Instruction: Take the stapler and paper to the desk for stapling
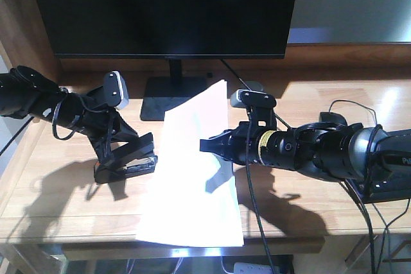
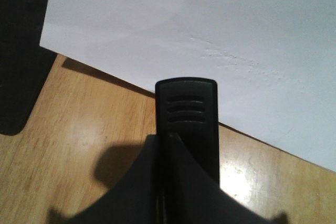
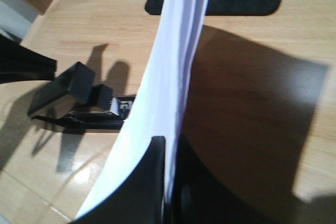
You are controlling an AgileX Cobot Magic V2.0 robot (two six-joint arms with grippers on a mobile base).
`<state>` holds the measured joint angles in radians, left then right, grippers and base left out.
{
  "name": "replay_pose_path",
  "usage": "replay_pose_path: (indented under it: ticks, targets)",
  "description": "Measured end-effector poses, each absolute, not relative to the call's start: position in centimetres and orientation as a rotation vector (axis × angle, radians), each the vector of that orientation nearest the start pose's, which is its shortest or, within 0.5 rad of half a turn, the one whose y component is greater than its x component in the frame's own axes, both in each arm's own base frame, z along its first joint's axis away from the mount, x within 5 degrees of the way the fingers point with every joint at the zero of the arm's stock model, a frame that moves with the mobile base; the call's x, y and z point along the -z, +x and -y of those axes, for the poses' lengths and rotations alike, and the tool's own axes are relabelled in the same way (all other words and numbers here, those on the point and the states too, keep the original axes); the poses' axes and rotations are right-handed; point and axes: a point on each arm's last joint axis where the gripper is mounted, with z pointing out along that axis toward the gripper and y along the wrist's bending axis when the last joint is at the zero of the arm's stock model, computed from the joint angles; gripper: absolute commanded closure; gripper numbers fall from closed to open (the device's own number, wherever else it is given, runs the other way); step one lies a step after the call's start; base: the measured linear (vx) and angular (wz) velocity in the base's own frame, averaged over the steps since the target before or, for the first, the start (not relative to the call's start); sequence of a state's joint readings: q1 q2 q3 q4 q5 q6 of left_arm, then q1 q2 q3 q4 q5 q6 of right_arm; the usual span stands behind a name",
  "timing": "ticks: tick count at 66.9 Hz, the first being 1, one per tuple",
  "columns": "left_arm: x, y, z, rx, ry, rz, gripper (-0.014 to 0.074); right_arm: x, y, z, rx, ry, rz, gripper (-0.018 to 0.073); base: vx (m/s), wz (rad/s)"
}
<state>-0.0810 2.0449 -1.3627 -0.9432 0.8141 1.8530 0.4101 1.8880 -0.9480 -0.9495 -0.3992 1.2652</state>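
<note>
The black stapler (image 1: pixel 128 168) rests low on the light-wood desk (image 1: pixel 58 158), left of centre, with my left gripper (image 1: pixel 144 152) shut on it. Its ribbed front end (image 2: pixel 186 111) sticks out past the left gripper (image 2: pixel 168 153), a short way from the paper's edge. The white paper (image 1: pixel 192 178) lies partly on the desk, its right side lifted and curved. My right gripper (image 1: pixel 209 145) is shut on that raised edge. In the right wrist view the paper (image 3: pixel 170 72) stands upright between the fingers of the right gripper (image 3: pixel 168 156), and the stapler (image 3: pixel 102 114) lies beyond it to the left.
A black monitor (image 1: pixel 167 11) stands at the back on a flat black base (image 1: pixel 173 97), just behind the paper's far corner. A black device (image 1: pixel 385 187) and loose cables (image 1: pixel 350 110) occupy the desk's right side. The desk's front edge (image 1: pixel 77 242) runs below the paper.
</note>
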Motion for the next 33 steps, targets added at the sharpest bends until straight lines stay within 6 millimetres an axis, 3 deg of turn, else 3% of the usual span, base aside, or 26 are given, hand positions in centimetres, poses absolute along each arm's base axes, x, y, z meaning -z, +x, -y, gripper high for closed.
replay_pose_path:
  ticks: [11, 33]
  targets:
    - [-16.7, 40.7, 8.7, 0.443, 1.497, -1.94, 0.0603, -15.8, 33.3, -18.1, -0.838, -0.291, -2.197, 0.0561, 0.0, 0.0]
    - [-16.7, 40.7, 8.7, 0.443, 1.497, -1.94, 0.0603, -13.1, 34.3, -18.7, -0.862, -0.281, -2.244, 0.0561, 0.0, 0.0]
